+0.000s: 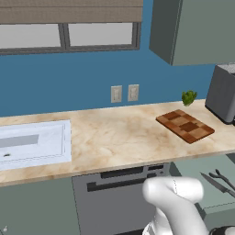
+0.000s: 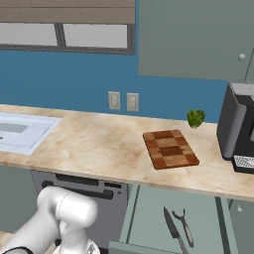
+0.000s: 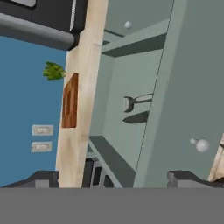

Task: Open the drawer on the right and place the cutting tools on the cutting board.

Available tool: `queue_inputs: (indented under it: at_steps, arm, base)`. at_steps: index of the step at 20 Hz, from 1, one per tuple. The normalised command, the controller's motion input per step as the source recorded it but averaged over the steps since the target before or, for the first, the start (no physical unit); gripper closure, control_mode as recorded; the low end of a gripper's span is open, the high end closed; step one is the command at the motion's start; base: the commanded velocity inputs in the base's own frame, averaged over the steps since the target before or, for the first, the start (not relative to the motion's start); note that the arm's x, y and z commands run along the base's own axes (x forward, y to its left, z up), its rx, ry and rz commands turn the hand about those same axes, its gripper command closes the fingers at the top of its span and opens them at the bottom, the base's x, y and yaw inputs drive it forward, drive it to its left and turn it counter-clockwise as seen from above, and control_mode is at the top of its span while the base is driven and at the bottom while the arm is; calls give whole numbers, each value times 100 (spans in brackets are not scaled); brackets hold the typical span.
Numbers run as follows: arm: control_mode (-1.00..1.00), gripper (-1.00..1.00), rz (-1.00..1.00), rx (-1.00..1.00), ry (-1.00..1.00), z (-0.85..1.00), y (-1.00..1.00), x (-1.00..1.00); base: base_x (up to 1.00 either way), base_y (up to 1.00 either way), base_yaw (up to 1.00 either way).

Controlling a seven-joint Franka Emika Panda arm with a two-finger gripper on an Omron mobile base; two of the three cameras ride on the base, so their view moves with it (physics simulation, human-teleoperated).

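well beyond gripper (image 3: 113,178) fingertips, cutting tools (image 3: 138,108) in open drawer (image 3: 127,87)

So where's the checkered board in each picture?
Left base view: board on the counter, right of middle.
Right base view: on the counter, just right of centre.
Hand view: seen edge-on, left of middle.
Shared landmark: the green plant beside it.
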Motion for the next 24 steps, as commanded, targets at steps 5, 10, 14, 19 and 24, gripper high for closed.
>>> queue_inputs:
  at_steps: [5, 10, 14, 19, 24]
  arm:
    - [-100, -100, 12, -14, 20, 92, 22, 50]
    - [-100, -100, 12, -15, 28, 67, 24, 57]
    - [-100, -100, 13, -13, 35, 29, 8, 52]
    - [-100, -100, 14, -4, 36, 4, 0, 47]
    - [-100, -100, 16, 0, 21, -3, 0, 37]
  base:
    - [0, 0, 0]
    - [0, 0, 0]
    - [0, 0, 0]
    - [0, 0, 0]
    - [0, 0, 0]
